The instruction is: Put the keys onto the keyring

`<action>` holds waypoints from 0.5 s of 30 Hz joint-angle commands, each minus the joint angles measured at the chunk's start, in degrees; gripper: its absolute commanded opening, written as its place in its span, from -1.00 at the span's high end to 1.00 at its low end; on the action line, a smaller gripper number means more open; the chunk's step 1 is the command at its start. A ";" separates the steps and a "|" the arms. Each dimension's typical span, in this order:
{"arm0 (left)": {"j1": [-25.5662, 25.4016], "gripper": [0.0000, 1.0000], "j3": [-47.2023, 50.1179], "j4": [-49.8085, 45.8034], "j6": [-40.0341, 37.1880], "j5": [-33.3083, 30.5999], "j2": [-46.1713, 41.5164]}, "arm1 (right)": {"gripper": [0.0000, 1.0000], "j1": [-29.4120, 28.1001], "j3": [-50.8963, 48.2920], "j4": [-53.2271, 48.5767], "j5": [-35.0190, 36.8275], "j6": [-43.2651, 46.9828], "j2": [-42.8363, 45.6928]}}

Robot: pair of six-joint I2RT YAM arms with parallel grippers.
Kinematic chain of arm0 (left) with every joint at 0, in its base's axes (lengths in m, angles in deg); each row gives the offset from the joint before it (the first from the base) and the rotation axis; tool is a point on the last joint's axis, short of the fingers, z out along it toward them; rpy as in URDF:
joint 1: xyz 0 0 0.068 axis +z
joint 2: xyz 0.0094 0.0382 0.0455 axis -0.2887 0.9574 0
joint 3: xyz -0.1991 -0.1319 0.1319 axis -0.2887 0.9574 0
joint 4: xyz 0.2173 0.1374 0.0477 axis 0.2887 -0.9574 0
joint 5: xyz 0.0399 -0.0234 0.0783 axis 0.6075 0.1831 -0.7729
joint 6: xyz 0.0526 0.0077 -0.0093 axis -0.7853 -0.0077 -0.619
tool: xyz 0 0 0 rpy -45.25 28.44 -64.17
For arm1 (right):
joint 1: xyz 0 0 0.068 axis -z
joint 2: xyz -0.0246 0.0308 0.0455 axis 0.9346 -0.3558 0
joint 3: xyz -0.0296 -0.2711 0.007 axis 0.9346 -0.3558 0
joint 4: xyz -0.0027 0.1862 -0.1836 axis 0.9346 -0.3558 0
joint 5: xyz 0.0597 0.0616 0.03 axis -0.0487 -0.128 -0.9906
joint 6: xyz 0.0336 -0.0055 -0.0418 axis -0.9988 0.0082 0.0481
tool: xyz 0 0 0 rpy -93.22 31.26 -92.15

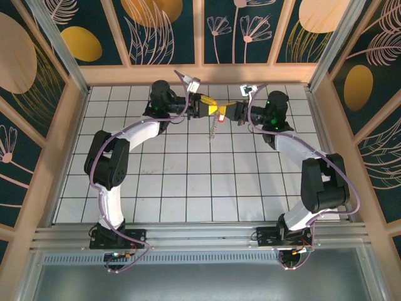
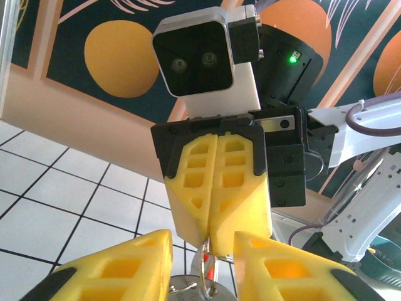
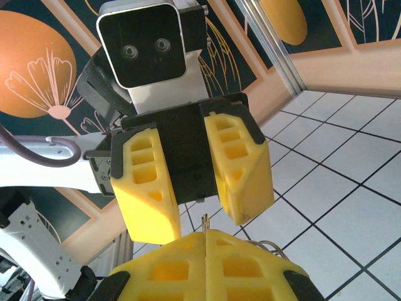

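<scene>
Right end effector (image 2: 204,241) is clenched, seemingly on the thin top edge of the keyring (image 2: 203,279). It meets the left end effector (image 3: 200,221) tip to tip. The left fingers stand apart on either side of the keyring; whether they grip it I cannot tell. The red key (image 2: 211,269) sits just behind the keyring. A chain (image 1: 215,128) dangles below both over the white gridded desk (image 1: 188,188), with floral wall panels (image 1: 160,28) beyond.

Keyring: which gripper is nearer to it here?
Right. The right gripper, fingers shut, appears to pinch the top of the keyring; the left gripper has its fingers apart on either side of it, no contact visible.
</scene>
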 commanded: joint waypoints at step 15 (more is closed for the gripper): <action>-0.68 1.00 -1.15 3.36 0.99 1.96 0.50 | 1.00 -0.35 2.29 3.07 -0.63 -0.38 -0.41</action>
